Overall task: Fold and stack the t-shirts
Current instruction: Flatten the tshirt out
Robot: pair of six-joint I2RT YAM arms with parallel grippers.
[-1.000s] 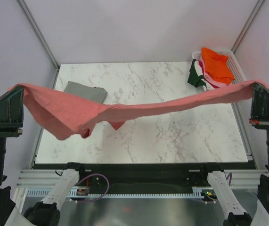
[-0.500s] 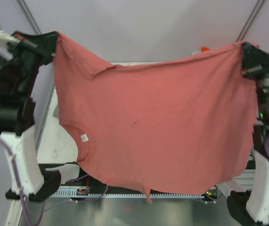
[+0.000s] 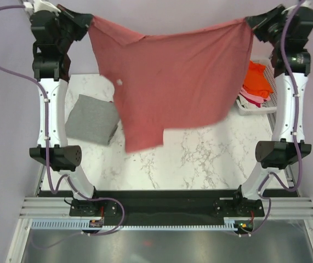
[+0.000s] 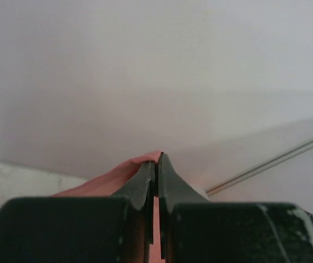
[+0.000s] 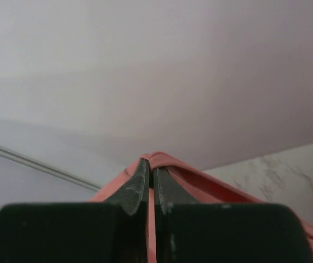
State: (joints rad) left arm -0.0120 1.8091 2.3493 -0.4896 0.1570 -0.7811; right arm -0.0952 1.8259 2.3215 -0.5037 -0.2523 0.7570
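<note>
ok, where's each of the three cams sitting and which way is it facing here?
Top external: above and behind the bases, looking down on the table; shows left arm, right arm, and the pink t-shirt stretched between left pincer and right pincer.
Left wrist: on the left arm, facing the wall along its shut pincer.
Right wrist: same on the right arm, shut pincer, table corner beyond.
Shared: every view shows the pink t-shirt pinched.

The hanging t-shirt (image 3: pixel 172 82) is plain salmon-pink, the folded t-shirt (image 3: pixel 90 119) plain grey. The counter (image 3: pixel 200 159) is white marble, grey-veined. The white basket (image 3: pixel 252 109) shows an orange t-shirt (image 3: pixel 257 79).
</note>
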